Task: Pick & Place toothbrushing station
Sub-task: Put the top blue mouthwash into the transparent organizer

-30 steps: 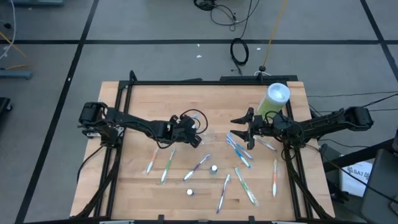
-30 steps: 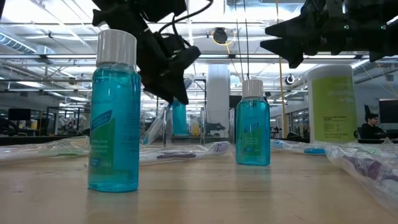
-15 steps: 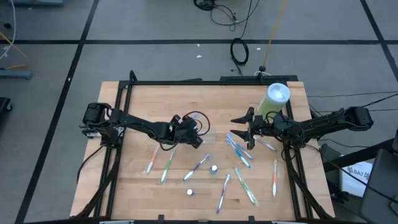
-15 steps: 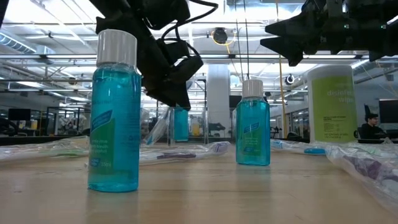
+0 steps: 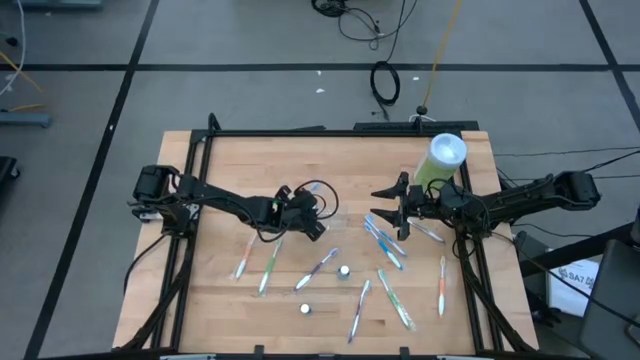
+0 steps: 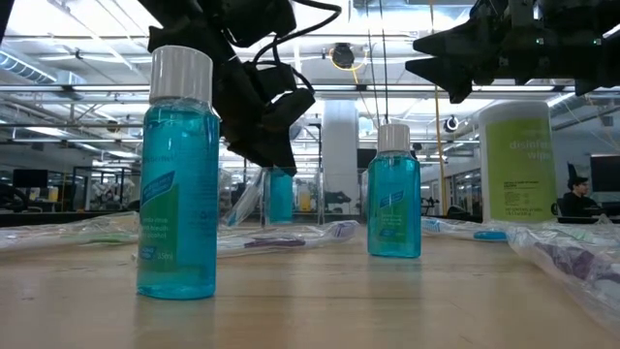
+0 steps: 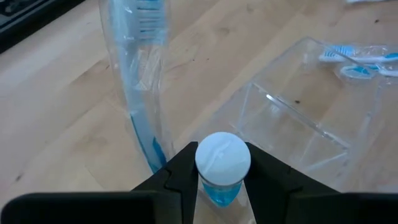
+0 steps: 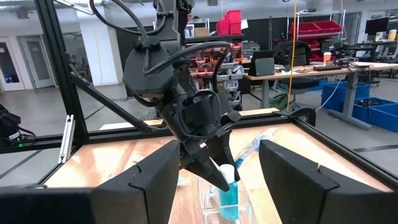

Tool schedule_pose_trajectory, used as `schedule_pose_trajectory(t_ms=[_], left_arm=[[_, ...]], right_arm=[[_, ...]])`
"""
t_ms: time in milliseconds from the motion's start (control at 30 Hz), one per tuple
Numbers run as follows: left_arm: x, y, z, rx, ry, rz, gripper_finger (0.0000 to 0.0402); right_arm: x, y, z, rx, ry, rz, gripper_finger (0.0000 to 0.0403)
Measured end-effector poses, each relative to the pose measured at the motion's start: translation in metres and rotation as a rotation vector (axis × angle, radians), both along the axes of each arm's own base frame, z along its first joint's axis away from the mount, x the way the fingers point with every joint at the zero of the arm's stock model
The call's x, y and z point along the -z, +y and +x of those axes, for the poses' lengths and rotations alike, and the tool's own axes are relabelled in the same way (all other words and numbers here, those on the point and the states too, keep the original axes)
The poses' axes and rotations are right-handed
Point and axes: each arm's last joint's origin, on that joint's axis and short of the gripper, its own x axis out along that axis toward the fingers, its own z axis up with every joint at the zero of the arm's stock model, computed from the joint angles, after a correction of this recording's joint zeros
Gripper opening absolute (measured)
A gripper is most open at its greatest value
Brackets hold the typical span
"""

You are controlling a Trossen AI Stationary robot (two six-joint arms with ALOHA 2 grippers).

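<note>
My left gripper point(image 5: 308, 212) is shut on a small blue bottle with a white cap point(image 7: 222, 159) at the table's middle. The bottle point(image 8: 228, 190) stands inside a clear plastic cup point(image 7: 301, 118), next to a wrapped toothbrush point(image 7: 138, 74) that leans out of the cup. Two more such bottles point(image 5: 344, 270) point(image 5: 307, 308) stand on the wood nearer the front. Several wrapped toothbrushes point(image 5: 270, 265) point(image 5: 385, 240) lie flat around them. My right gripper point(image 5: 374, 204) hovers open to the right of the cup, with nothing between its fingers. My left gripper pinches the bottle just under its white cap point(image 7: 211, 186) between its two fingers point(image 7: 177, 174). They slant down at it from the table's left. The bottle is upright with its lower part point(image 8: 227, 200) inside the cup. Whether its base rests there I cannot tell.
A tall light-green canister with a white lid point(image 5: 440, 158) stands at the back right, behind my right arm. A black frame point(image 5: 300, 131) rims the table. Bare wood lies at the back left. A person sits in the room beyond point(image 6: 578, 197).
My left gripper has rolled a little about its pointing line and sunk slightly with the bottle, which now stands a touch lower in the cup. It has kept still over the last half second.
</note>
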Motion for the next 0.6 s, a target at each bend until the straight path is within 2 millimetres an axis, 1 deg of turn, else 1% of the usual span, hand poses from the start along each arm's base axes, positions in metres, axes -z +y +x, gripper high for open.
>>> schedule_pose_trajectory(t_ms=[133, 400, 500, 600], left_arm=[[-0.0001, 0.0000, 0.0000, 0.008, 0.004, 0.001, 0.0121], [-0.0004, -0.0002, 0.0005, 0.019, 0.003, 0.005, 0.0196], [-0.0013, -0.0003, 0.0018, 0.020, -0.013, 0.005, 0.0214], [-0.0031, -0.0003, 0.0013, 0.023, -0.016, 0.004, 0.0222]], right_arm=[[0.0000, 0.0000, 0.0000, 0.000, 0.000, 0.000, 0.0212], [0.0000, 0.0000, 0.0000, 0.000, 0.000, 0.000, 0.0212], [0.0000, 0.0000, 0.0000, 0.000, 0.000, 0.000, 0.0212], [0.0000, 0.0000, 0.0000, 0.000, 0.000, 0.000, 0.0212]])
